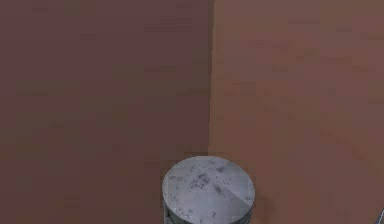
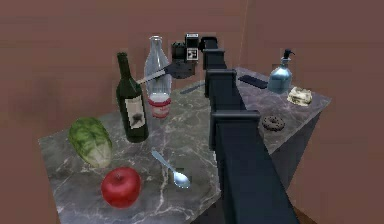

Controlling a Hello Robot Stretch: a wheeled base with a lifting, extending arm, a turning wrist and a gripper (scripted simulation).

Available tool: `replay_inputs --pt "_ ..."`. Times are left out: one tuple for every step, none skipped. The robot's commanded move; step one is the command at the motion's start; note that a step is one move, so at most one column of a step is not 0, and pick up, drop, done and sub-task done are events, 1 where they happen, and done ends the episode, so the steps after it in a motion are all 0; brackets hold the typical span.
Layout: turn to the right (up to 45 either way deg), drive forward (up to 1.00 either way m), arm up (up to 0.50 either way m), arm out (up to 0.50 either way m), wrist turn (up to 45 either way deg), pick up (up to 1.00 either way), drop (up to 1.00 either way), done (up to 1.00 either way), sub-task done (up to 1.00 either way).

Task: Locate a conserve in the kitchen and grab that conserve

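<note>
Dark bottle [image 2: 131, 100]: it has a pale label with a dark smudge, and I can read no words on it.
Clear bottle [image 2: 157, 75]: it has a red and white band, with no letters I can make out.
White squares [image 2: 182, 70] on my arm [image 2: 235, 130]: they carry black marks in a pattern, not text or numbers.

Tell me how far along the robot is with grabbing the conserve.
Done: the robot stands at the grey marble counter, its dark square arm extended over it. In hand: the gripper is at a clear glass bottle with a reddish base, possibly the conserve; whether it holds it cannot be told. Left: lifting that bottle clear of the counter.
</note>
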Motion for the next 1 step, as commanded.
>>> replay_inputs --pt "0.0 0.00 0.00 0.00 12.0 0.00 0.00 0.00 0.00"
